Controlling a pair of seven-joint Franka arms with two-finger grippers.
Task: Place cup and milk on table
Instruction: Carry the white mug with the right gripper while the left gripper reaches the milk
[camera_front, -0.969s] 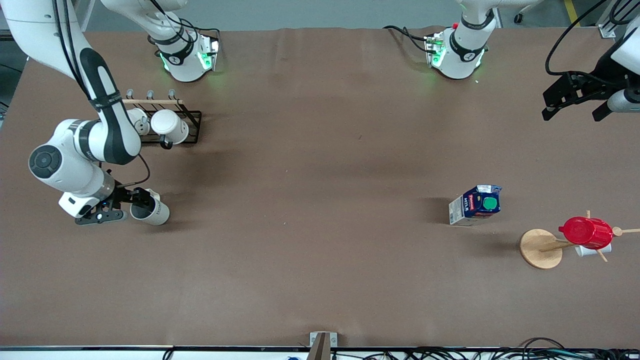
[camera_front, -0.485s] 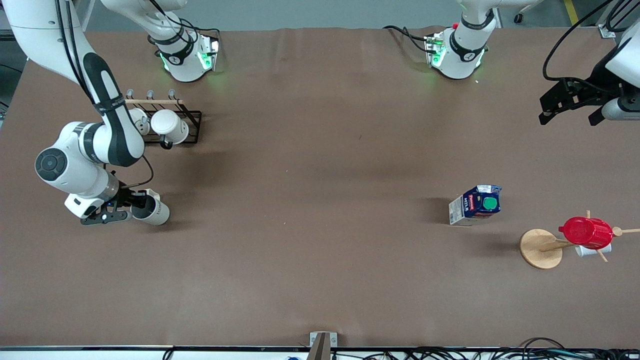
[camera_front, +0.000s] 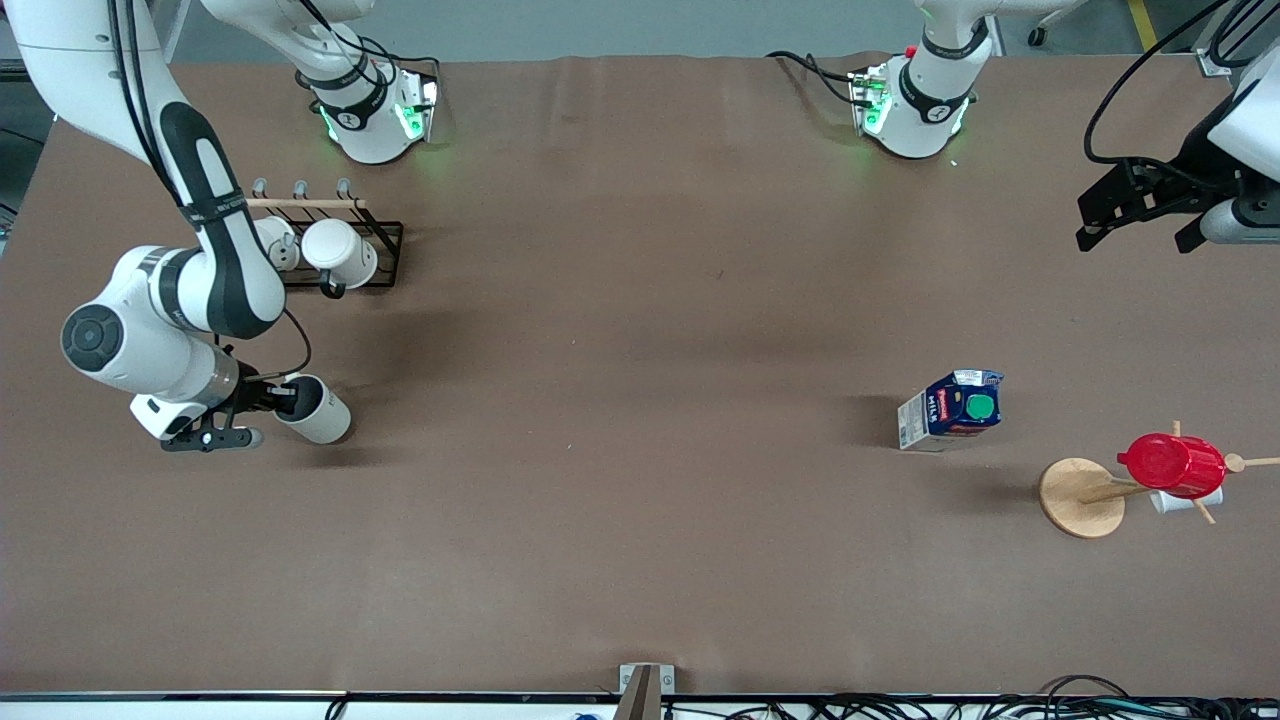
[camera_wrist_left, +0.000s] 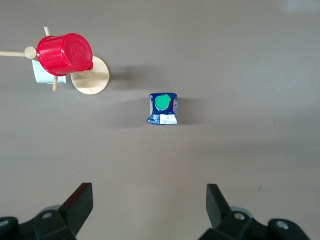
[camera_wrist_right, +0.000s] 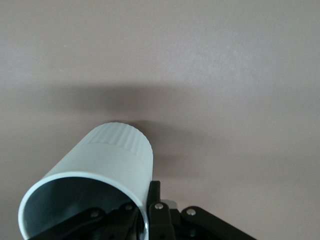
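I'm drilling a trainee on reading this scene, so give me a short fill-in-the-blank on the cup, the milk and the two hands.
1. The right hand is shut on the ____, held tilted over the table.
2. The milk has a round cap coloured ____.
3. The left hand has its fingers ____ and holds nothing.
4. The red plastic cup hangs on a wooden ____ with a round base.

Missing words: cup; green; open; stand

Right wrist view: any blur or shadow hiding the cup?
Right wrist view: the cup is sharp, its ribbed wall evenly lit, a soft dark shadow on the table above it; the right claw is cut off by the frame edge. Front view: same cup small, no glare, faint shadow beside it.
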